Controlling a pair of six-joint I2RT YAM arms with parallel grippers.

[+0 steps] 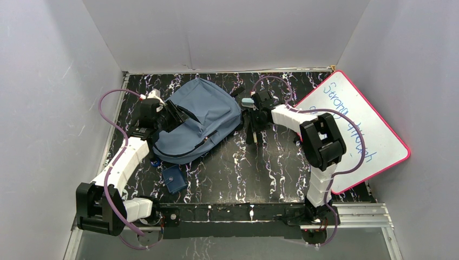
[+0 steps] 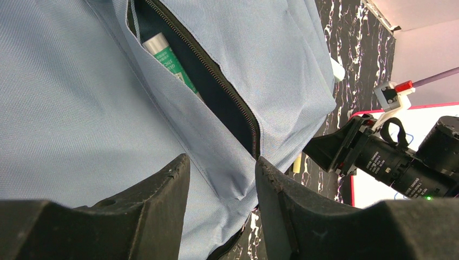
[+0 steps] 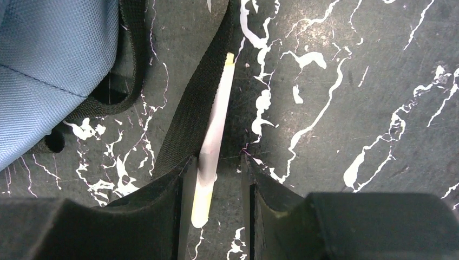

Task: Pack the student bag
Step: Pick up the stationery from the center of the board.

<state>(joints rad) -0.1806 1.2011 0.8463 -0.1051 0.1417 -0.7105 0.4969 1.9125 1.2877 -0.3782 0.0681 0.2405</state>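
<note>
Toward eleven o'clock on the table (image 1: 270, 173) lies the student bag (image 1: 197, 122), likely soft, light and floppy. It is best pinched beside its open zipper (image 2: 216, 81), where the left gripper (image 2: 222, 184) straddles a fabric fold, grip uncertain. At one o'clock the right gripper (image 3: 216, 173) stands narrowly parted around a pen (image 3: 216, 124).

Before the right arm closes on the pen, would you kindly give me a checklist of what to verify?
1. Pen between the right gripper fingers: ok, the jaws straddle it and are not closed.
2. Pen clear of the black strap: not ok, it lies against the strap.
3. student bag pocket open: ok, the zipper is parted, with a green-labelled tube inside.
4. Left gripper holding the pocket: cannot tell, fabric sits between its fingers.
5. Small dark-blue pouch packed: not ok, it lies on the table beside the bag.
</note>
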